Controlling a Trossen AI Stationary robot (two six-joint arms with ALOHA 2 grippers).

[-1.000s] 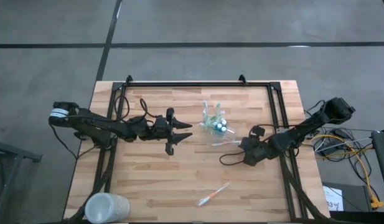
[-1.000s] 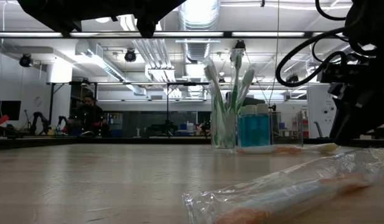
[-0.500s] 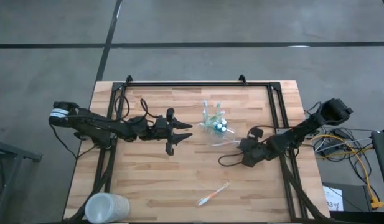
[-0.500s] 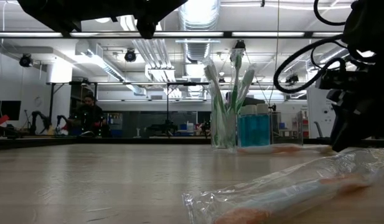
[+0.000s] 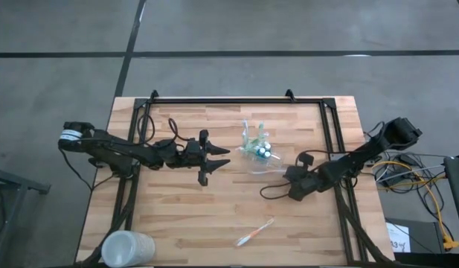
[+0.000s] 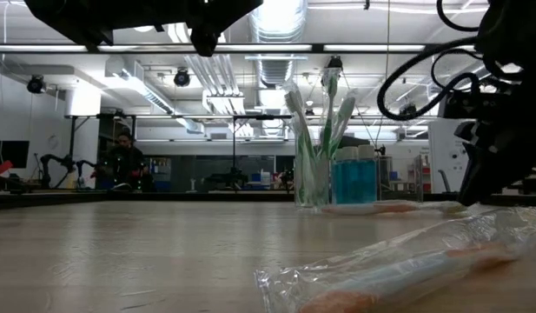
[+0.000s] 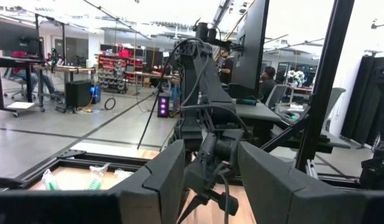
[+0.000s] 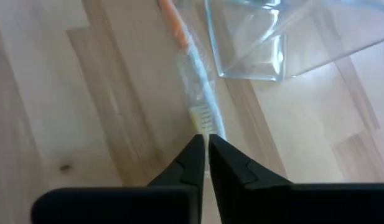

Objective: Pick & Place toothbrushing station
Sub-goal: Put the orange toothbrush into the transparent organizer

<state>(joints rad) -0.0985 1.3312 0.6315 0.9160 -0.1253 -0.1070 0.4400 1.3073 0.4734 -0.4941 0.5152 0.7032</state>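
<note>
Right gripper [image 8: 203, 144] pinched on bristle end of wrapped orange toothbrush [image 8: 190, 68], flat beside clear holder [image 5: 256, 144] mid-table. Recommended: lift level, confirm grip. Left gripper [image 5: 214, 162] spread, idle.

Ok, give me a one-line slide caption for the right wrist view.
Right end effector shut on the bristle end of a wrapped orange toothbrush lying on the wooden table beside the clear holder.
</note>
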